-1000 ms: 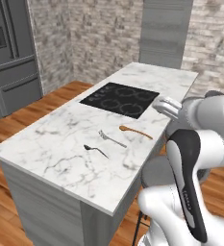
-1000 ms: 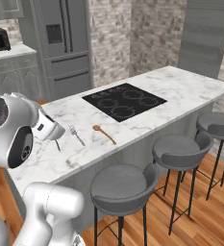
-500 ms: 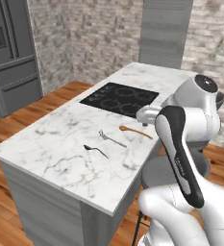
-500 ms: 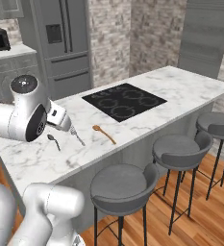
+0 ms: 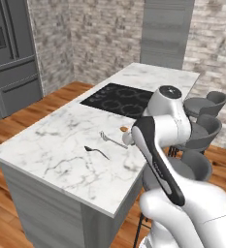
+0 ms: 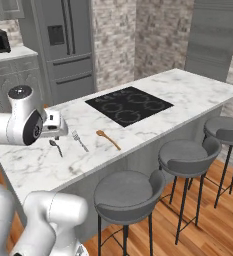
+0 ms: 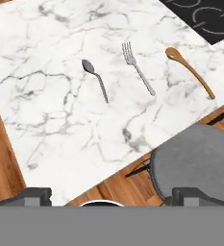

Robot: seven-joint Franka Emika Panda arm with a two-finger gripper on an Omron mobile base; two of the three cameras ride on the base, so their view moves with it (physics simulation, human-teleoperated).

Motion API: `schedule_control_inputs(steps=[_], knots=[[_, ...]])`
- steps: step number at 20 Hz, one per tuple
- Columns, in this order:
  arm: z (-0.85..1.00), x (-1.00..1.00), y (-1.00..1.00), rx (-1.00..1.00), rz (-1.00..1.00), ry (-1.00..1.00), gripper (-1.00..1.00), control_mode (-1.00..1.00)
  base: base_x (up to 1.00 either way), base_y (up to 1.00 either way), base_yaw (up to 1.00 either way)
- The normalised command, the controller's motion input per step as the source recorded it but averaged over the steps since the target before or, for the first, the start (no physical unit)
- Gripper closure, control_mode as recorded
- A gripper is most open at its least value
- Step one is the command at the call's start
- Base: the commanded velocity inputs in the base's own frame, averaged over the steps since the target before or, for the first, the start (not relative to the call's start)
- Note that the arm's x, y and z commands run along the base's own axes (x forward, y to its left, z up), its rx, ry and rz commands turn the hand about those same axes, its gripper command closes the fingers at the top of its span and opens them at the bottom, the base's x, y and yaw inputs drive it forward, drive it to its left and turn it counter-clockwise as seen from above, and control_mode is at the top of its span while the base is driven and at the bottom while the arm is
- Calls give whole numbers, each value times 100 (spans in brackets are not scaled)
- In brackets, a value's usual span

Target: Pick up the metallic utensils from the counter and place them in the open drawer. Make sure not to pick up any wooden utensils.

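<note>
above the marble counter (image 7: 46, 120), we found the job barely begun: the spoon (image 7: 95, 78) and the fork (image 7: 138, 67) lay flat on the stone, side by side but apart, neither one lifted. just beyond the fork lay the wooden spoon (image 7: 189, 71), the piece we judged must stay behind, its bowl toward the black cooktop (image 6: 129, 104). the pincer (image 7: 106, 196) hung high over the counter's near edge with its two tips (image 7: 32, 196) spread wide and nothing between them. we could not make out a knife or the drawer from any angle, so both metal pieces on show had yet to travel. seen from the right, the spoon (image 6: 55, 147) sat just below the hand, the fork (image 6: 79, 140) next along and the wooden spoon (image 6: 108, 139) past that. grey bar stools (image 6: 128, 192) lined the counter's front, the nearest one (image 7: 200, 163) off to the right of the hand. nothing lay across the cutlery; in our view the closeness of the fork to the wooden spoon was the main hazard. a steel fridge (image 6: 65, 42) stood behind.
</note>
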Motion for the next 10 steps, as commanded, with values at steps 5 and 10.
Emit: schedule_control_inputs(steps=[5, 10], knots=[[-27, 13, 67, -8, 25, 10, -100, -100, 0, 0, 0], [-33, 47, 38, 0, 20, 23, -100, -100, 0, 0, 0]])
